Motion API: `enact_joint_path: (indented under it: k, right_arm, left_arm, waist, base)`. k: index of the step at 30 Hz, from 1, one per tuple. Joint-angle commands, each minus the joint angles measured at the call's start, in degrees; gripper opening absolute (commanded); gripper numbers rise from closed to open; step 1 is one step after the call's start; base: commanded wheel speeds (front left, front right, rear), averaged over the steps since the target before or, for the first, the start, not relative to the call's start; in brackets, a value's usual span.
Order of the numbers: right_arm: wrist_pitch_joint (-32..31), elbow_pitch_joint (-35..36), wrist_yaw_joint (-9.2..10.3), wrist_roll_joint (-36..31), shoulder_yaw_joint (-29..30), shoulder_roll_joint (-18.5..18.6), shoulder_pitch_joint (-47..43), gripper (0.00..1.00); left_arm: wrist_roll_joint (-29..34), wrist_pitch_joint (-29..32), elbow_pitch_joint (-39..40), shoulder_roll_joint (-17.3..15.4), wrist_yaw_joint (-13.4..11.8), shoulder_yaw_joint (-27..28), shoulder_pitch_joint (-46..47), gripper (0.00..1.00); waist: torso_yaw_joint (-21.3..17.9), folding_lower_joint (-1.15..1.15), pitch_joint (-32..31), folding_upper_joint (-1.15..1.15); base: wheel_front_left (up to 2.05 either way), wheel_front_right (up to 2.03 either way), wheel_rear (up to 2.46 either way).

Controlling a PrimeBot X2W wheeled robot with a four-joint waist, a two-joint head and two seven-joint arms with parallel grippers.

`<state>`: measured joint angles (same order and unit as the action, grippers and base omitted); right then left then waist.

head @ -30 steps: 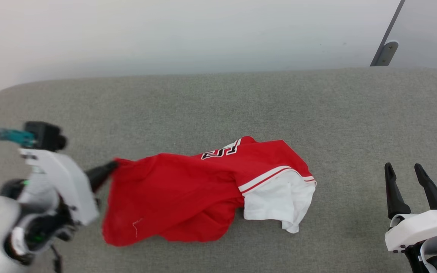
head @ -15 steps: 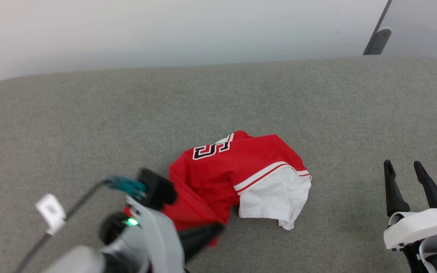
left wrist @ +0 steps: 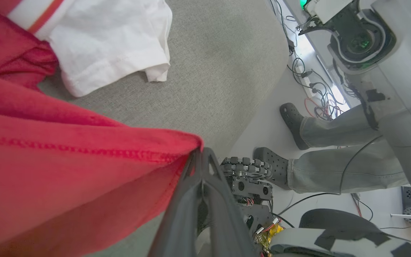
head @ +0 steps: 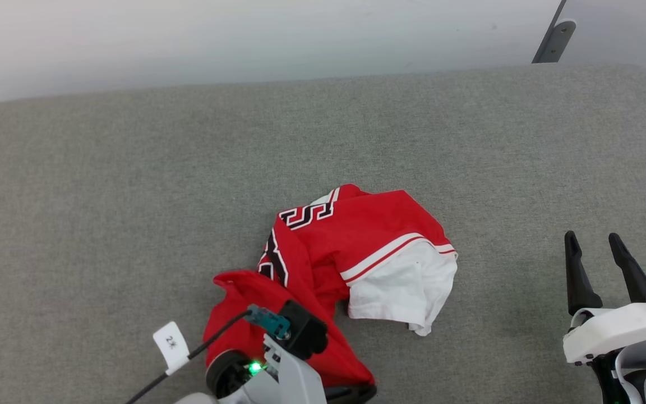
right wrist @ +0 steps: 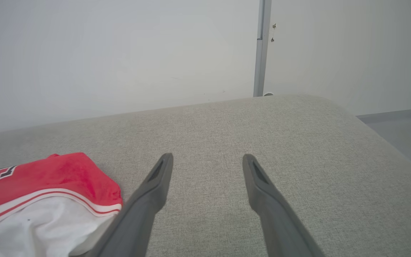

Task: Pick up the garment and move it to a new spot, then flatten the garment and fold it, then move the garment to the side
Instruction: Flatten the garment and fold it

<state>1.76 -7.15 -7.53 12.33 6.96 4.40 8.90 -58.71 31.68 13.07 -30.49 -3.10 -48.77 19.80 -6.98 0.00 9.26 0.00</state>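
The garment (head: 356, 235), a red T-shirt with a white striped sleeve and black-and-white lettering, lies bunched mid-table. Its red hem (left wrist: 84, 153) stretches toward the table's near edge, where my left gripper (left wrist: 200, 154) is shut on its corner, fingers pressed together. In the head view the left wrist (head: 284, 348) sits at the bottom centre, over the red cloth. My right gripper (head: 596, 253) stands open at the lower right, well clear of the shirt; the right wrist view has its fingertips (right wrist: 164, 164) apart above bare table, the sleeve (right wrist: 37, 221) to their left.
The grey fabric table (head: 132, 185) runs wide on all sides of the shirt, with a white wall behind. A grey post (head: 550, 42) stands at the back right. Beyond the near edge the left wrist view has a person's legs (left wrist: 334, 150), cables and the robot's base.
My left gripper has dragged the shirt's hem from the left side toward the near edge and right, bunching the cloth and exposing more lettering. The head camera has shifted slightly; the right gripper stayed.
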Motion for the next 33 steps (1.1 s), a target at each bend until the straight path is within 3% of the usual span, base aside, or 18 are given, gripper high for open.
enact_joint_path:
  k: [1,3,4,5,6,7,9,22,27,33]
  right_arm:
    - [0.1,-0.1,0.08,-0.3,-0.1,-0.2,0.7,1.00]
    - [0.1,-0.3,0.08,-0.4,0.0,-0.3,0.7,1.00]
    - [0.1,-0.3,0.08,-0.4,0.0,-0.3,0.6,1.00]
    - [0.0,-0.4,0.08,-0.5,0.1,-0.4,0.5,1.00]
    - [0.0,-0.5,0.08,-0.5,0.1,-0.4,0.3,1.00]
    - [0.0,-0.5,0.08,-0.6,0.1,-0.3,0.1,1.00]
    - [-0.1,-0.6,0.08,-0.6,0.0,-0.1,-0.2,1.00]
    - [-2.7,-1.0,0.08,2.2,-3.7,1.6,-2.4,1.00]
    - [-4.5,-1.1,0.08,3.3,-6.1,2.1,-2.6,1.00]
    - [-8.9,-1.5,0.08,5.7,-10.5,3.1,-3.5,1.00]
  left_arm:
    - [1.0,-0.5,-1.1,0.2,0.6,-0.3,0.7,0.00]
    - [1.6,-1.0,-2.0,0.4,0.8,-0.3,1.2,0.00]
    - [2.1,-1.0,-2.3,0.1,0.9,-0.3,1.4,0.06]
    - [2.7,-1.5,-2.3,-0.1,1.1,-0.2,1.7,0.25]
    - [2.8,-1.7,-2.3,-0.2,1.0,0.0,1.8,0.54]
    - [2.9,-1.8,-2.2,-0.4,1.1,0.2,1.9,0.75]
    - [3.8,-2.2,-1.6,-1.3,1.1,0.6,2.4,0.98]
    - [4.7,-6.3,1.1,-8.1,-1.3,7.0,1.8,1.00]
    - [6.4,-10.8,0.1,-10.1,-2.0,10.6,2.4,1.00]
    - [9.6,-21.3,-3.7,-12.5,-2.4,16.2,1.1,1.00]
  waist:
    - [0.0,0.00,0.0,0.00]
    - [0.1,0.00,-0.2,0.00]
    - [0.2,0.00,-0.3,0.00]
    - [0.3,0.00,-0.5,0.00]
    - [0.4,0.00,-0.7,0.00]
    - [0.5,0.00,-1.0,0.00]
    - [0.7,0.00,-1.6,0.00]
    - [3.9,0.00,-5.3,0.00]
    - [5.6,0.00,-6.2,0.00]
    - [8.0,0.00,-6.8,0.00]
  base:
    - [0.00,0.00,0.00]
    - [0.00,0.00,0.00]
    - [0.00,0.00,0.00]
    - [0.00,0.00,0.00]
    - [0.00,0.00,0.00]
    - [0.00,0.00,0.00]
    - [0.00,0.00,0.00]
    - [0.00,0.00,0.00]
    - [0.00,0.00,0.00]
    - [0.00,0.00,0.00]
